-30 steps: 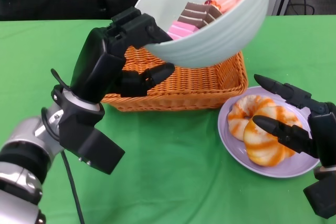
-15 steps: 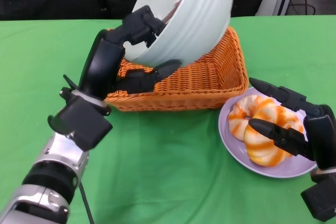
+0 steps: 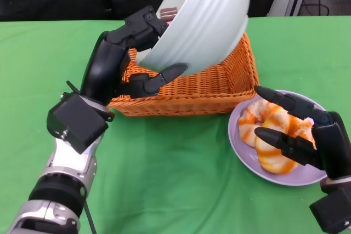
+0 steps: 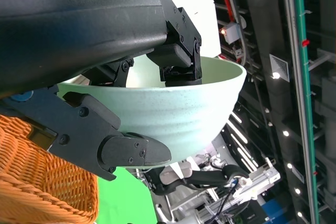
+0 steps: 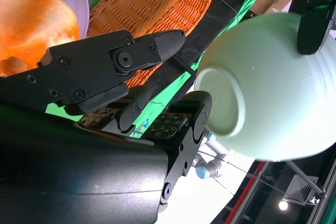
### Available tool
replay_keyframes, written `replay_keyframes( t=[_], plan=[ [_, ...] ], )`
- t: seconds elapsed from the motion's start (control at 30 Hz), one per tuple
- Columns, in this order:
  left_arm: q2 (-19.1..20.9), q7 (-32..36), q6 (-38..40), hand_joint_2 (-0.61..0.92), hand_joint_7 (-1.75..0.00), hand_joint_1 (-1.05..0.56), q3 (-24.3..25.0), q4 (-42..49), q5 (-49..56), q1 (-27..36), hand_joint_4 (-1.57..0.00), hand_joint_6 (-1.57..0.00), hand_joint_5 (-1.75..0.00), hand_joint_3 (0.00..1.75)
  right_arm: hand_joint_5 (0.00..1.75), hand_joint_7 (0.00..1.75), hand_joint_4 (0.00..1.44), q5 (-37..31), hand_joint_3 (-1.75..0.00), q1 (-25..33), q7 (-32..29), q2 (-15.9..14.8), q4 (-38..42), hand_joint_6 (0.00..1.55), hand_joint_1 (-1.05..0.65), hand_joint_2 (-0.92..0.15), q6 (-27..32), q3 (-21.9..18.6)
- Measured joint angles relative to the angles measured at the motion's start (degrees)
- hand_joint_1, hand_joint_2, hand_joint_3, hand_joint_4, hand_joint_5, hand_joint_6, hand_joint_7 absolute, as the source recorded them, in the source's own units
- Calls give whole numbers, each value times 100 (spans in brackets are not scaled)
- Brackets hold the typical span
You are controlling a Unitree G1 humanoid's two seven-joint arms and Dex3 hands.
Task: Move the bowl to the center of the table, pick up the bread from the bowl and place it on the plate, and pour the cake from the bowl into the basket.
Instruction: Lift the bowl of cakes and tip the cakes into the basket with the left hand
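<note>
1. One pale green bowl (image 3: pixel 200 23), and the left hand (image 3: pixel 134 53) has it: fingers hooked over the rim, thumb pressed against the outer wall underneath. The left wrist view shows the same clamp on the rim.
2. The bowl is tipped steeply on its side, held up over the one orange wicker basket (image 3: pixel 192 89), its mouth turned towards the left, its ribbed outside facing the head camera.
3. One sliver of cake (image 3: pixel 167 12) peeks out at the bowl's rim just above the fingers, brown with a touch of pink. How many pieces are inside I cannot tell; the wall hides them.
4. Over on the right, one lilac plate (image 3: pixel 244 143) sits on the green table (image 3: pixel 175 179), just beside the basket's near right corner.
5. On the plate lies the bread (image 3: pixel 263 121), orange and cream swirled; it looks like two twisted rolls pressed together, though the black fingers cover part of them.
6. The right hand (image 3: pixel 299 132) hangs over the plate with fingers spread apart above the bread, gripping nothing.
7. From the right wrist view, the bowl's round foot faces the camera, with basket weave and plate edge close behind the fingers.
</note>
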Motion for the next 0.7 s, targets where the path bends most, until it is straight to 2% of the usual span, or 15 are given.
replay_keyframes(
  t=[0.3, 0.7],
  plan=[
    [-132, -623, 905, 90, -142, -13, 233, -404, -528, 91, -68, -64, -175, 57, 13, 1, 99, -164, -6, -1, -180, 16, 3, 75, -49, -92, 2, 61],
    [-212, -947, 2218, 87, -145, -17, 555, -753, -861, 108, -68, -64, -175, 58, 13, 1, 99, -367, -6, -9, -467, 23, 17, 75, -51, -92, 9, 136]
  ],
)
